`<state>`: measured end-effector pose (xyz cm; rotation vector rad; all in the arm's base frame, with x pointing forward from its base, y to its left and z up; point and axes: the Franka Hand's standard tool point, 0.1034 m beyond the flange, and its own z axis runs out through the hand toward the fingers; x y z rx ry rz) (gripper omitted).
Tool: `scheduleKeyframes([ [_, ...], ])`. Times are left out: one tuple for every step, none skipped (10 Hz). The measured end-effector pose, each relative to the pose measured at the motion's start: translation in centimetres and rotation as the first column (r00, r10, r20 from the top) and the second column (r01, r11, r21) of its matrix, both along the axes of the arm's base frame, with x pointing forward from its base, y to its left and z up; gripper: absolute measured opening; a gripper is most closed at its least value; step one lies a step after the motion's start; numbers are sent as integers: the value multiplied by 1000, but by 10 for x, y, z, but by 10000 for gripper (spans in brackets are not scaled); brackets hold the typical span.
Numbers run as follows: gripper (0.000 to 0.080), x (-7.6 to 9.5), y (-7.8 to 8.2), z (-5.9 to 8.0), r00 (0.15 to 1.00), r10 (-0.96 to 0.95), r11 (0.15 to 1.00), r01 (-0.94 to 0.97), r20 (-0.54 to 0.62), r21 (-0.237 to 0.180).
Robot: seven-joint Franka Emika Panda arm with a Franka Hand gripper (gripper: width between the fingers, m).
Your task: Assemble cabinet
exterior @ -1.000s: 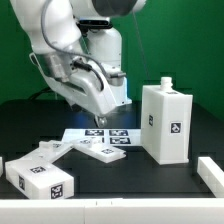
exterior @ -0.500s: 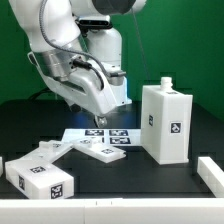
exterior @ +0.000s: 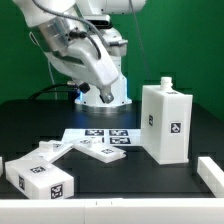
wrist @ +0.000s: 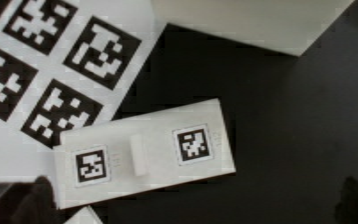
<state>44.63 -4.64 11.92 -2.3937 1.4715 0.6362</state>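
The cabinet body (exterior: 165,122), a tall white box with a tag and a small knob (exterior: 165,83) on top, stands upright on the exterior view's right. A flat white panel with two tags (exterior: 102,152) lies in front of the marker board (exterior: 100,135); it also shows in the wrist view (wrist: 149,150). A white box piece (exterior: 40,176) lies at the front on the exterior view's left. My gripper (wrist: 190,200) is open and empty, high above the panel, with dark fingertips (wrist: 350,200) on either side. A corner of the cabinet body (wrist: 265,25) shows in the wrist view.
The marker board's four tags (wrist: 51,70) fill one side of the wrist view. A white piece (exterior: 210,172) lies at the front on the exterior view's right, and a small white piece (exterior: 3,165) lies at its left edge. The table is black.
The arm has lifted and swung up and back, away from the marker board and the panel. The parts on the table have not moved.
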Motion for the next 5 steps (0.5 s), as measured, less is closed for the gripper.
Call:
scheduleKeyframes([
  [796,0,0,-1,1000,1,1000,-1,-2,0],
  [796,0,0,-1,1000,1,1000,-1,-2,0],
  [796,-1,1,-1,1000,2,1000,-2,-3,0],
  [796,0,3,0,1000,4,1000,-4,-2,2],
  [796,2,16,13,999,-30,1000,30,-37,8],
])
